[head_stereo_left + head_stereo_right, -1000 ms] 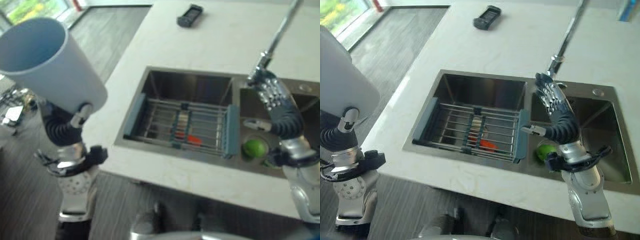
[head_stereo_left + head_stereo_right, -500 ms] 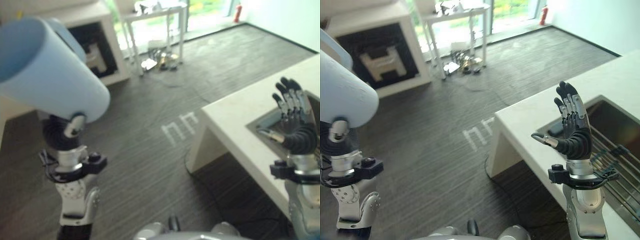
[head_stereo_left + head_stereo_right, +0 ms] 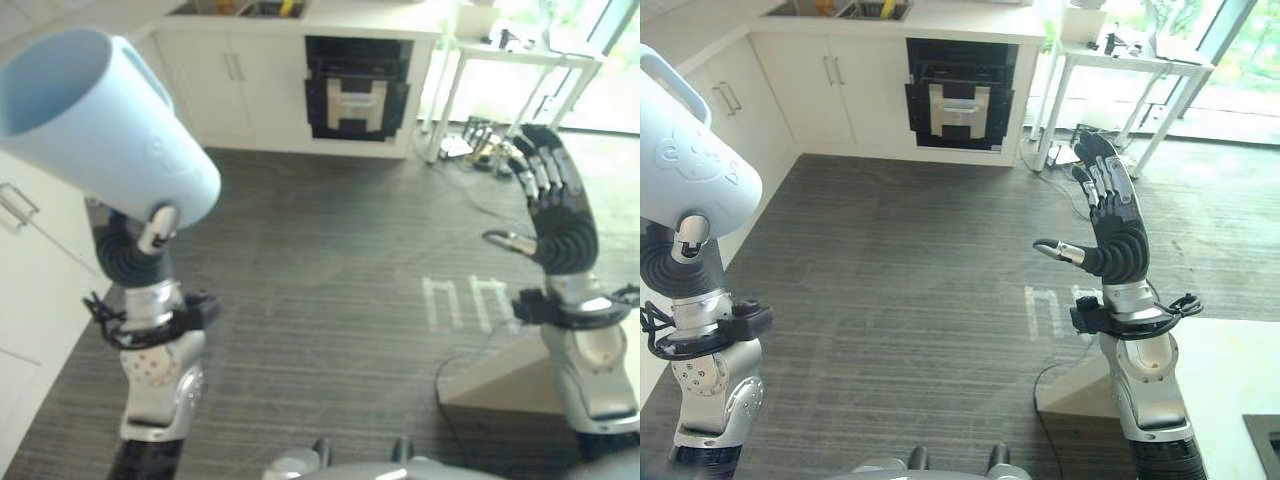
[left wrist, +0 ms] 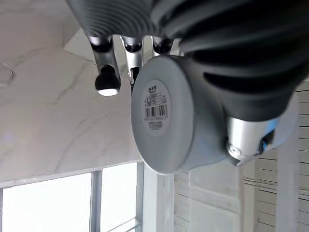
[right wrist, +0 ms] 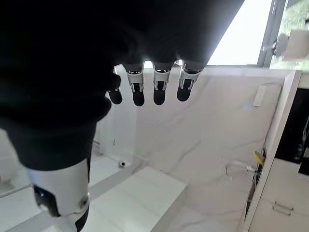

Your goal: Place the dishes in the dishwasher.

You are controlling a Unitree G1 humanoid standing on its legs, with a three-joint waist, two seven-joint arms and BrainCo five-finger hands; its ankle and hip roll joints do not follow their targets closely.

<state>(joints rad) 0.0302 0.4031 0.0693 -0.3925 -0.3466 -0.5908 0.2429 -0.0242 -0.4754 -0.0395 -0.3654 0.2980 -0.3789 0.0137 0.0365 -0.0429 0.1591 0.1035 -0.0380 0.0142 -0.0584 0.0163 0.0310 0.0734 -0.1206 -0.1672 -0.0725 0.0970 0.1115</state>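
Left hand (image 3: 140, 245) grips the pale blue mug (image 3: 105, 135), raised high at the robot's left; right hand (image 3: 1110, 225) is up, fingers straight, empty. Looks like the carry step. Next: bring it to the black dishwasher (image 3: 958, 100) in the cabinets across the floor.

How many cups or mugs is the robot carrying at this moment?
1. A light blue mug sits tilted in the left hand, whose fingers curl round it. The right hand is raised, open and empty.
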